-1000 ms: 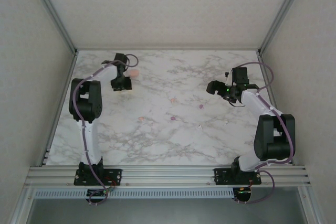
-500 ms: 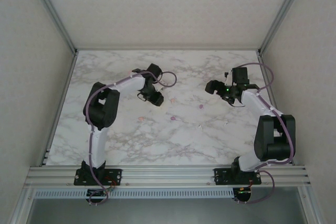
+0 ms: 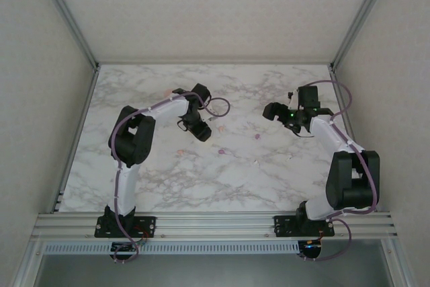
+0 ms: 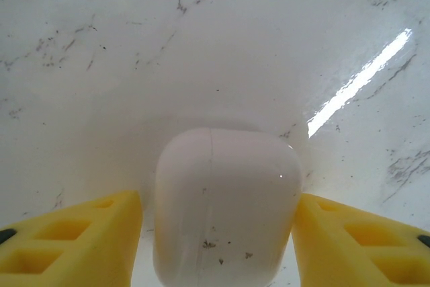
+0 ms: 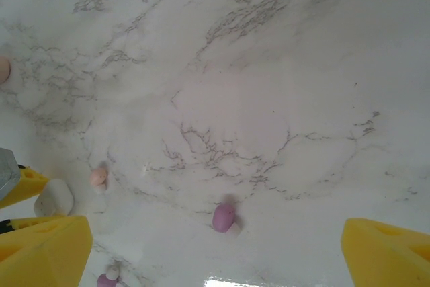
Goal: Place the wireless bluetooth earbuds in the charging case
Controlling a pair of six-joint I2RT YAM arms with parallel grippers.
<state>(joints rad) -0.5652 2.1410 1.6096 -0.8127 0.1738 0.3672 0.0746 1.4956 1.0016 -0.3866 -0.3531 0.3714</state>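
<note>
Marble-patterned table, boxed in by pale wall panels, carries the left gripper at centre-left and the right gripper at centre-right, with tiny earbuds scattered between them. In the left wrist view, yellow fingers flank the white charging case, unclamped with a slit at the left, probably parking it for loading. In the right wrist view, the jaws gape wide over a purple earbud at lower centre, likely the next pick.

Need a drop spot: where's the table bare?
Bare: near strip of the table ahead of both arm bases, and far strip by the back wall. Crowded: mid-table, earbuds scattered between left gripper, at the white case, and right gripper.
</note>
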